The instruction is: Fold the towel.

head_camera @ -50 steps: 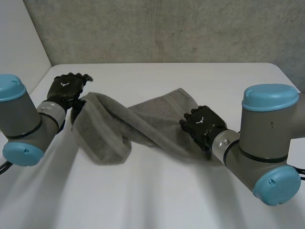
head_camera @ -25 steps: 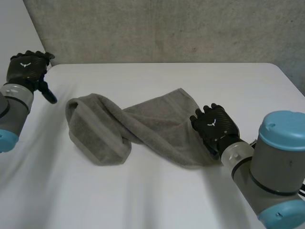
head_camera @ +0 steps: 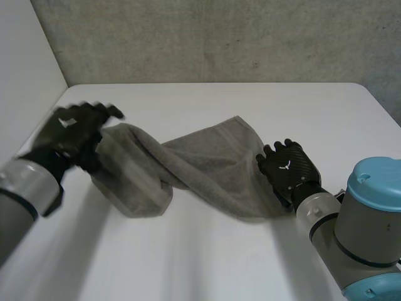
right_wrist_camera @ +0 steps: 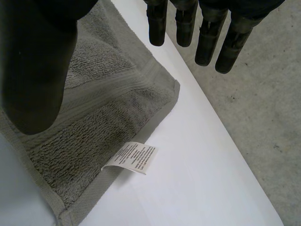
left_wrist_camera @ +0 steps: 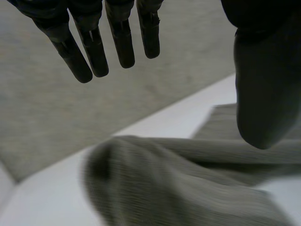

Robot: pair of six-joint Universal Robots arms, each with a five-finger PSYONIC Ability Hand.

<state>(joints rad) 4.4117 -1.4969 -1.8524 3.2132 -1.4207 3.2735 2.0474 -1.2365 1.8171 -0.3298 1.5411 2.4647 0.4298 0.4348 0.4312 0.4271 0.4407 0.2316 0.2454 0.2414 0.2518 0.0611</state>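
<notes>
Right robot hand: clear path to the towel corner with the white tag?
Probably yes. The right robot hand is open over that corner of the towel, with the tag under its palm on the table. Nothing lies on or across the corner.

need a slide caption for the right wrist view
Right hand, fingers straight, at a corner of the grey towel, whose white label sticks out onto the white table.
</notes>
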